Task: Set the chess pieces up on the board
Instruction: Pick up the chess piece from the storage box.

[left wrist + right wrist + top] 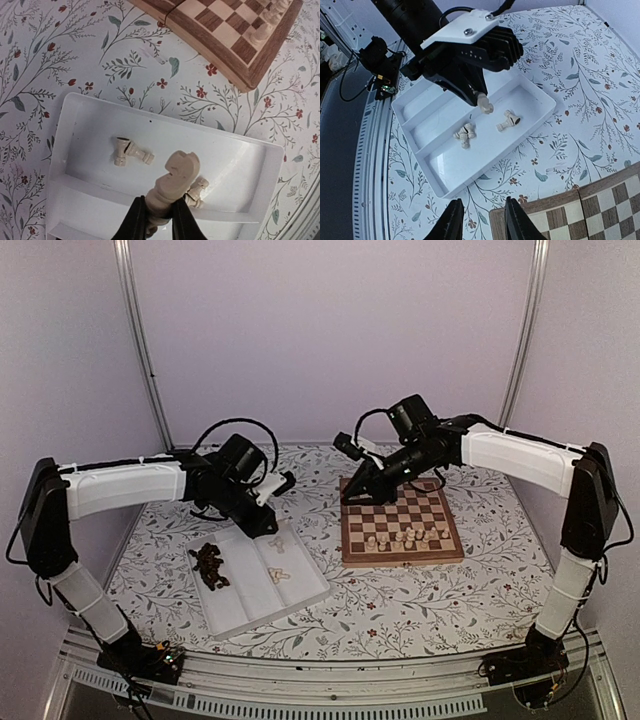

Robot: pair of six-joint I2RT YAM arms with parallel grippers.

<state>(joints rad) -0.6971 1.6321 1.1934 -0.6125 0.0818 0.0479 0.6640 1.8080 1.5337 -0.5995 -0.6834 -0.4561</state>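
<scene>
Left gripper: narrow, clamped on a cream knight. The fingers pinch the base end and the head sticks out past the tips. The piece hangs over the white tray, at the compartment on the board side; it looks clear of the floor.

Under and beside it, a few loose cream pieces lie tipped over in that same compartment, in two small clumps. One clump is just beside the knight in the wrist view.

Dark pieces are heaped in the tray's leftmost compartment, well apart from the cream ones.

Right gripper: jaws apart with nothing between them, over the far-left corner of the board, above its rim and the cloth beside it.

The board sits to the right of the tray, not touching it. Cream pieces on the board stand upright along its near rows.

Everything sits on a floral tablecloth.
</scene>
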